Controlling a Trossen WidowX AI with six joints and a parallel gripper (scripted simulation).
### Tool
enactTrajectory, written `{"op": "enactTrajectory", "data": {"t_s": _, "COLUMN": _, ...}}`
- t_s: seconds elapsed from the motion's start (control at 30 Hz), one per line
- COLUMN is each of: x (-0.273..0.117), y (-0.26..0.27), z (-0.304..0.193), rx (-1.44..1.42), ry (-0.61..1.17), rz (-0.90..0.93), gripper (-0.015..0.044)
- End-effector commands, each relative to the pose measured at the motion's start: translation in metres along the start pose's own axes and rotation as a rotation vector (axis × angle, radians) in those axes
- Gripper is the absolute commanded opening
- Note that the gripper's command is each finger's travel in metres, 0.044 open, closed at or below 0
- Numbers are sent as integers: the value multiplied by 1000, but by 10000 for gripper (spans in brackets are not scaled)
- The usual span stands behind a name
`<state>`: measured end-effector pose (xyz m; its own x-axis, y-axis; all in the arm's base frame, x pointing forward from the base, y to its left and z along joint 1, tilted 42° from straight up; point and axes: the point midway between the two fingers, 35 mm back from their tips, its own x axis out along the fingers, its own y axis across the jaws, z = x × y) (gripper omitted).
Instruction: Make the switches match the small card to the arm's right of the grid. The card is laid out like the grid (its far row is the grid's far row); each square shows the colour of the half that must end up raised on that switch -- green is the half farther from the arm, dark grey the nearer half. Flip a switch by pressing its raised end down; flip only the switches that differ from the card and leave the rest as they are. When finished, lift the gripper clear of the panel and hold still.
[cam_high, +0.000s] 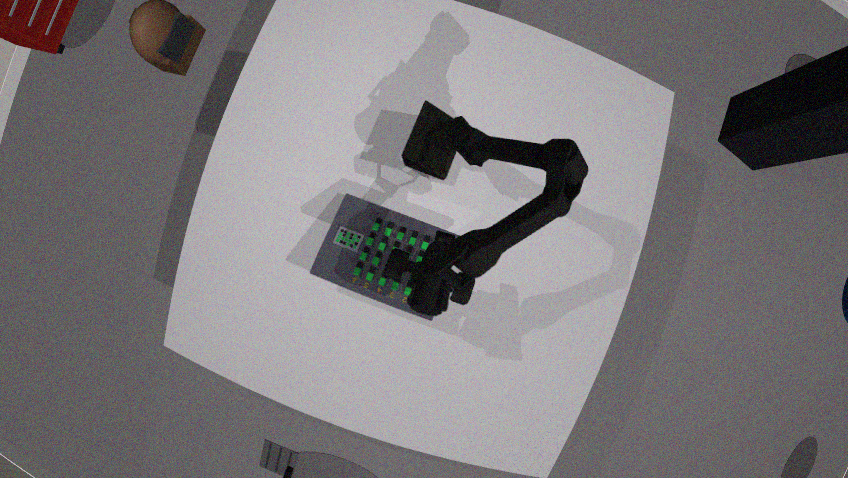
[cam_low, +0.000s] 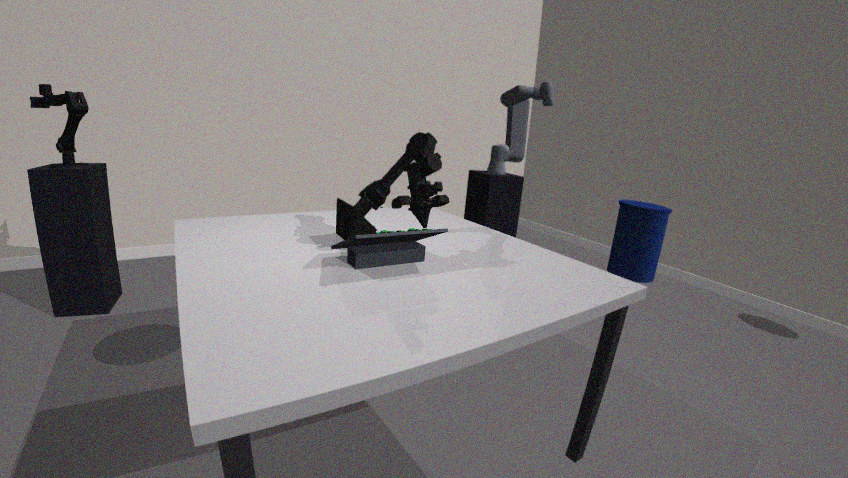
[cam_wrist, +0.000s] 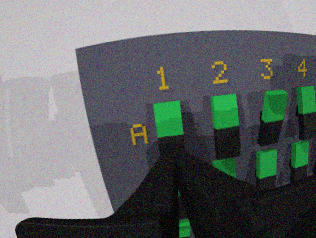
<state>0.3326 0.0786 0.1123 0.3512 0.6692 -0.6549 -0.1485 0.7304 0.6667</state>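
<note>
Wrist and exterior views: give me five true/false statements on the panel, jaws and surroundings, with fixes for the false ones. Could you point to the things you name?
1. The jaws (cam_low: 424, 226) are shut. True.
2. The number printed above the leftmost switch (cam_wrist: 168, 119) of row A is 4. False: it is 1.
3. The panel (cam_high: 327, 255) (cam_low: 350, 242) (cam_wrist: 107, 155) lies directly on the table (cam_high: 296, 368) (cam_low: 356, 332). False: a dark block (cam_low: 385, 255) stands between them.
4. The blue bin (cam_low: 638, 240) stands on the table. False: it is beyond the table's edge.
5. The small card (cam_high: 336, 242) is on the panel. True.
</note>
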Motion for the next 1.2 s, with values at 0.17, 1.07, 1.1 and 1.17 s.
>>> {"op": "enactTrajectory", "data": {"t_s": 0.17, "x": 1, "y": 0, "z": 0, "rx": 3, "ry": 2, "rz": -2, "gripper": 0}}
{"op": "enactTrajectory", "data": {"t_s": 1.07, "x": 5, "y": 0, "z": -1, "rx": 3, "ry": 2, "rz": -2, "gripper": 0}}
{"op": "enactTrajectory", "data": {"t_s": 1.1, "x": 5, "y": 0, "z": -1, "rx": 3, "ry": 2, "rz": -2, "gripper": 0}}
{"op": "enactTrajectory", "data": {"t_s": 1.17, "x": 5, "y": 0, "z": -1, "rx": 3, "ry": 2, "rz": -2, "gripper": 0}}
